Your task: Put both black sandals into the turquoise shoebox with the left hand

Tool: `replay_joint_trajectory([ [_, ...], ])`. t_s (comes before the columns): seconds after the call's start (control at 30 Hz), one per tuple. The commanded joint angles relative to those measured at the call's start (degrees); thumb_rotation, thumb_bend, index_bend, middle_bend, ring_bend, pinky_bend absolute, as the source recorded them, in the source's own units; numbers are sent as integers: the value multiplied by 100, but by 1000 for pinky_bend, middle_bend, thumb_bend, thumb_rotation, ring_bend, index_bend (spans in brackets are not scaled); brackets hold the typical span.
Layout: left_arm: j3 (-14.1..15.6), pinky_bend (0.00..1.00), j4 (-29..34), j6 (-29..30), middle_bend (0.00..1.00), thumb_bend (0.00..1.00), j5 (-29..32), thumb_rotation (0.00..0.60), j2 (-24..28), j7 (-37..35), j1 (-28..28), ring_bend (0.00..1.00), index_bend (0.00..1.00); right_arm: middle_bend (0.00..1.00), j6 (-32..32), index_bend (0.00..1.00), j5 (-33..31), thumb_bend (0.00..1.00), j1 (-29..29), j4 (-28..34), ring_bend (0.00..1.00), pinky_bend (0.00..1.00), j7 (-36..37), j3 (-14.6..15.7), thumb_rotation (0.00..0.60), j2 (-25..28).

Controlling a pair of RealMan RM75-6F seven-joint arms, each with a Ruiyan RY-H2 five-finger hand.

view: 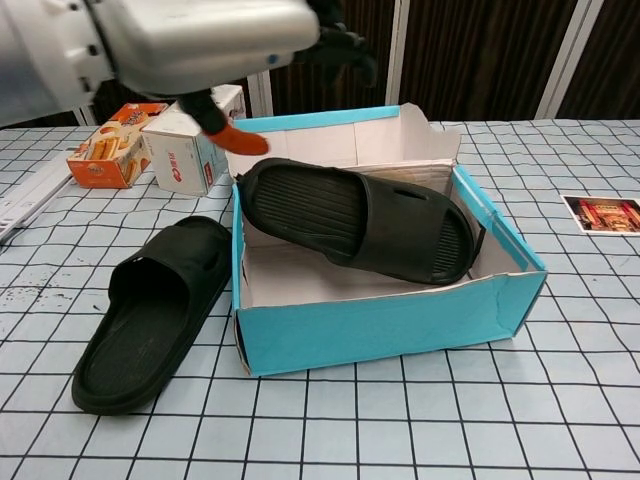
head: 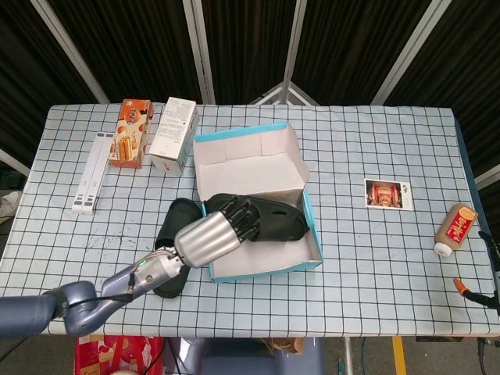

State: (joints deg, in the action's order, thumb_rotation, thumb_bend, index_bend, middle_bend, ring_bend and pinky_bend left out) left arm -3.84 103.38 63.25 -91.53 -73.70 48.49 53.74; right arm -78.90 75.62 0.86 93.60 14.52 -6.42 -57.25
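A checked-cloth table (head: 375, 258) carries the turquoise shoebox (head: 266, 269), 2 black sandals (view: 150, 315), 2 cartons (head: 173, 134), a photo card (head: 388, 194) and a bottle (head: 455, 228)

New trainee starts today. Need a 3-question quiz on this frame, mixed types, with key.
1. True or false: both black sandals are inside the turquoise shoebox.
2. Where does the second sandal lie?
A. on the table beside the box's left wall
B. on the box lid
C. next to the photo card
3. Fill in: the left hand is raised over the box's left side and holds ____.

Key:
1. False; only one sandal is in, propped tilted on the rim.
2. A
3. nothing
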Motion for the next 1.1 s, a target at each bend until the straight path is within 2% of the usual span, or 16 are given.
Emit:
replay_joint_trajectory([
  [0.03,375,252,535,295,318,299,338,600,441,-41,-626,218,201,165,-5,129,-4,234,-2,14,201,227,-16,1,600,1],
  [0.17,513,248,659,106,287,273,887,600,625,-600,-897,217,174,165,27,129,-21,234,9,31,202,228,-41,5,600,4],
  [0.27,485,243,559,-22,270,270,1211,600,652,-1031,-992,198,156,165,33,129,-31,234,10,37,201,227,-54,6,600,9],
  [0.4,380,227,152,-256,245,268,1660,600,597,-1378,-1014,173,135,165,29,129,-50,234,7,33,201,227,-62,-1,600,6],
  [0.53,257,217,-472,-763,226,268,2231,600,262,-1530,-870,161,122,165,57,129,-57,234,19,41,201,227,-85,4,600,7],
  [0.67,212,217,-1018,-965,220,268,2260,600,-182,-1675,-785,161,121,165,106,129,-108,234,36,37,201,227,-108,-4,600,9],
  [1.1,222,217,-1762,-1153,216,269,2278,600,-735,-1606,-710,161,118,165,100,129,-86,233,33,40,201,227,-85,3,600,18],
])
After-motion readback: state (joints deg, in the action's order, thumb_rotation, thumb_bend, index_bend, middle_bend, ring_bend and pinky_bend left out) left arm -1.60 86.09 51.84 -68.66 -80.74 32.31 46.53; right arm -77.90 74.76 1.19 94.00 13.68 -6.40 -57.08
